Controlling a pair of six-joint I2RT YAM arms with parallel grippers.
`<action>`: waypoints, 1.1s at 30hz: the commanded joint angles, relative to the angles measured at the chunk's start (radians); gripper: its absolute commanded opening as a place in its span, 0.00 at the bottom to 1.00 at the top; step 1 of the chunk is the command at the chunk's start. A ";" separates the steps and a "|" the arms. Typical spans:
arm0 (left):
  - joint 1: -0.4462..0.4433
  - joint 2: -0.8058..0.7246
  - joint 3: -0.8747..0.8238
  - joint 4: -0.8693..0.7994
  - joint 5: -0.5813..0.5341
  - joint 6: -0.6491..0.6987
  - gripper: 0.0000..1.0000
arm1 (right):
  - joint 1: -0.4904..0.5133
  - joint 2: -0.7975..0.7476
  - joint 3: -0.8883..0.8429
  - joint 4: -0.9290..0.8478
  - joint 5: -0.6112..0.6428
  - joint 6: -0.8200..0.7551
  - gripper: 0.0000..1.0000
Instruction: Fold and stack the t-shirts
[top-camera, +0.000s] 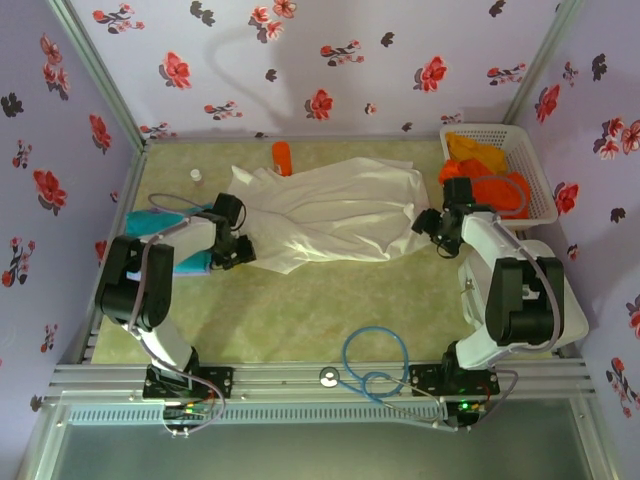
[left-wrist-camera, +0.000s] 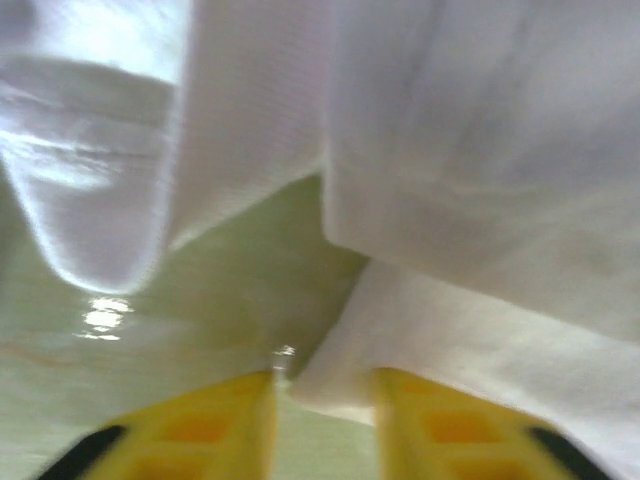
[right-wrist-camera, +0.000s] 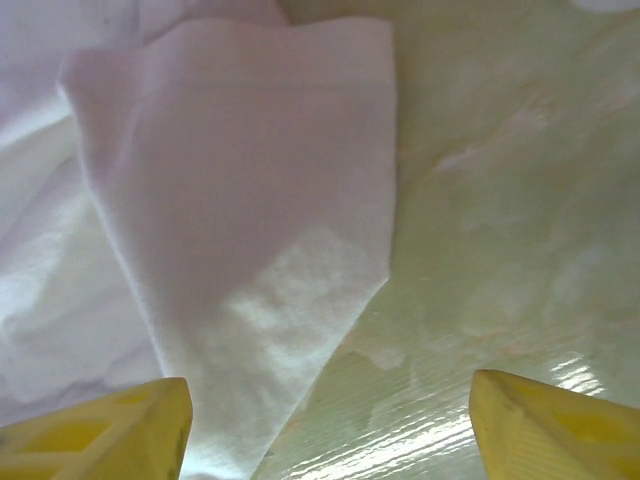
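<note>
A large white t-shirt lies spread and rumpled across the middle of the table. My left gripper sits at its near left edge. In the left wrist view the left gripper is narrowly open, with a corner of the white cloth reaching between its yellow fingertips. My right gripper is at the shirt's right end. In the right wrist view the right gripper stands wide open just above the table, a flap of the white shirt lying ahead by its left finger. A teal t-shirt lies under the left arm. Orange t-shirts fill the basket.
The white lattice basket stands at the back right. An orange bottle and a small white object sit near the back wall. A blue cable loops at the front edge. Bare green table lies in front of the shirt.
</note>
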 joint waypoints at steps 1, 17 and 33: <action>-0.016 0.040 0.010 0.075 0.032 0.011 0.19 | -0.021 -0.044 -0.018 0.004 0.066 0.044 0.71; -0.143 -0.495 -0.153 -0.284 -0.022 -0.106 0.00 | -0.028 0.025 0.005 -0.002 0.120 0.036 0.55; -0.226 -0.725 -0.255 -0.438 -0.064 -0.248 0.00 | -0.025 0.113 0.036 0.009 0.122 0.017 0.42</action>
